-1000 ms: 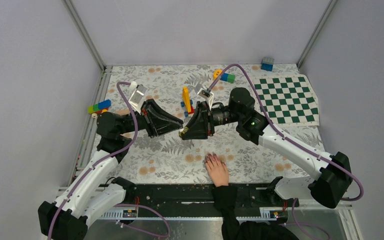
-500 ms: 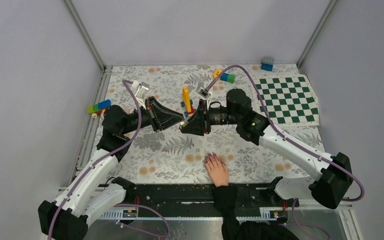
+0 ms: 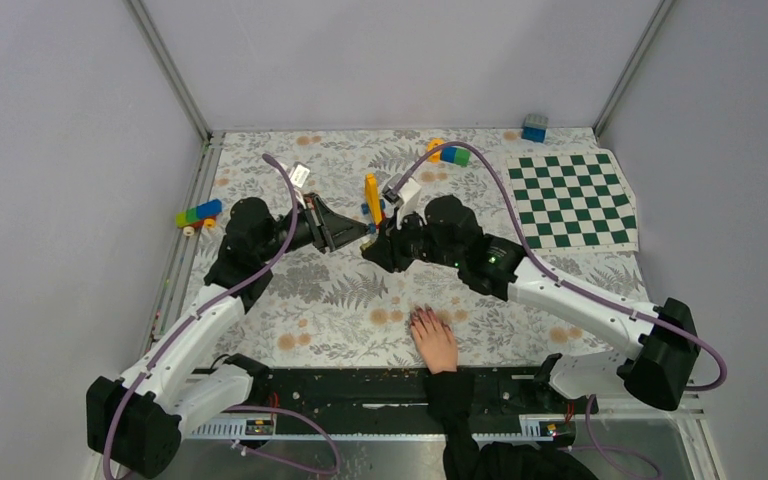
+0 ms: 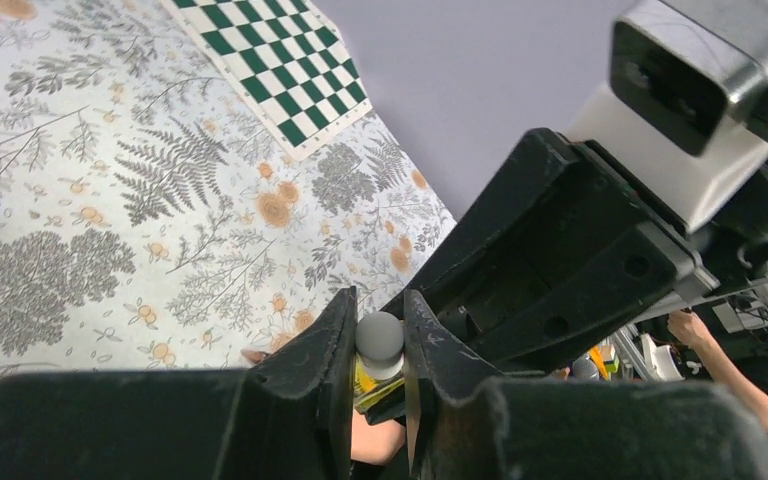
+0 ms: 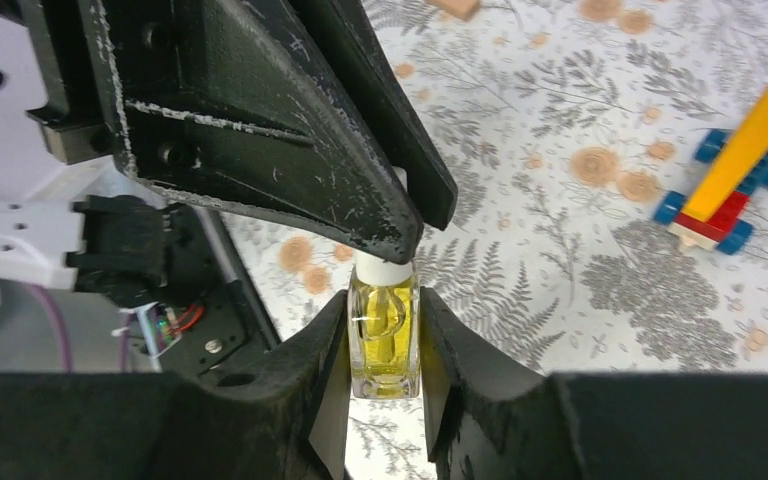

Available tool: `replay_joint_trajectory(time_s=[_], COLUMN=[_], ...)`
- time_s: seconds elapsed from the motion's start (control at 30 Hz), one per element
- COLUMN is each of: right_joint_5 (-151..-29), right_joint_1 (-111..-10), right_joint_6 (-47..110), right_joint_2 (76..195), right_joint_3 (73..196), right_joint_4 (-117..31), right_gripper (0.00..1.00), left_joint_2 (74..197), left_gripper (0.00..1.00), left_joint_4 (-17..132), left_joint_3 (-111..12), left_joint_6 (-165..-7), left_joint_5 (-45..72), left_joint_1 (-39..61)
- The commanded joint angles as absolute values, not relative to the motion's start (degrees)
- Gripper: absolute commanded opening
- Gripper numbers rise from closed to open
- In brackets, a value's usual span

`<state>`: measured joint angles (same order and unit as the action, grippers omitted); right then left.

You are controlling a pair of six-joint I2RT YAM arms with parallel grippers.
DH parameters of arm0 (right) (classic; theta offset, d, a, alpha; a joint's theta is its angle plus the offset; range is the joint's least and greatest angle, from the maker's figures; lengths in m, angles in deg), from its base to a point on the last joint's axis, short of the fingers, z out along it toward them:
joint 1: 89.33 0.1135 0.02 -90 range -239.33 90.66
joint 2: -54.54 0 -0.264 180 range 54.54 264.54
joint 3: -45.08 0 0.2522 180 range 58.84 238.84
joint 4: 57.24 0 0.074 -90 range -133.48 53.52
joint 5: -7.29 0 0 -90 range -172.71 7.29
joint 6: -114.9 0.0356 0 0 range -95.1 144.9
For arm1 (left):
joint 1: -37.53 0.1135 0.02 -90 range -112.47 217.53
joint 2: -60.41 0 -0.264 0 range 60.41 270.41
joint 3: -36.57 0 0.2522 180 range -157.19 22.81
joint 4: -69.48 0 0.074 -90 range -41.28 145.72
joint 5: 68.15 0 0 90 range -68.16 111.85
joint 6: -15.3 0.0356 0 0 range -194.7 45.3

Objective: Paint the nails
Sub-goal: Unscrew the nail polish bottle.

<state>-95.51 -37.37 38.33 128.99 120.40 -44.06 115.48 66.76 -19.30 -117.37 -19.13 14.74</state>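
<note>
A pale hand (image 3: 435,342) in a black sleeve lies flat on the near part of the floral mat, its dark nails (image 3: 422,316) pointing toward the back. Above the mat's middle my two grippers meet tip to tip. My right gripper (image 5: 385,372) is shut on a small glass bottle of yellow polish (image 5: 385,340). My left gripper (image 4: 379,345) is shut on the bottle's pale round cap (image 4: 379,338), which sits on the bottle neck. In the top view the joined tips, left gripper (image 3: 359,238) and right gripper (image 3: 371,249), hang beyond the hand and to its left.
A yellow brick post on red and blue bricks (image 3: 372,199) stands just behind the grippers. A green checkered mat (image 3: 575,195) lies at the right, with a blue brick (image 3: 534,127) at the back. Coloured bricks (image 3: 198,213) lie at the left edge, and others (image 3: 447,152) at the back centre.
Both grippers, still joined at the bottle and cap, have moved away from the hand toward the back. Both wrists have turned. The hand has stayed still.
</note>
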Motion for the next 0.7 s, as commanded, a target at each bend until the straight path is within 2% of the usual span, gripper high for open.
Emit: replay_joint_trajectory(time_s=[0.0, 0.3, 0.5, 0.67], right_joint_5=[-74.22, -57.56, -52.78, -53.92], right_joint_1=[-35.38, -29.18, -27.46, -27.2], right_joint_6=[35.27, 31.01, 30.0, 30.2], right_joint_2=[130.59, 135.38, 136.27, 135.85], right_joint_3=[125.51, 130.47, 130.02, 128.54], right_joint_4=[-45.3, -44.06, -47.16, -49.19], right_gripper=[0.0, 0.0, 0.0, 0.0], left_joint_2=[115.75, 116.75, 116.83, 116.98], left_gripper=[0.0, 0.0, 0.0, 0.0], left_joint_4=[63.12, 59.77, 58.61, 58.76], left_joint_3=[-21.64, -22.14, -22.37, -22.82], left_joint_6=[-117.33, -116.98, -116.66, -116.46], left_joint_5=[-20.41, -18.39, -17.75, -18.59], left_joint_1=[14.82, 15.95, 16.41, 16.73])
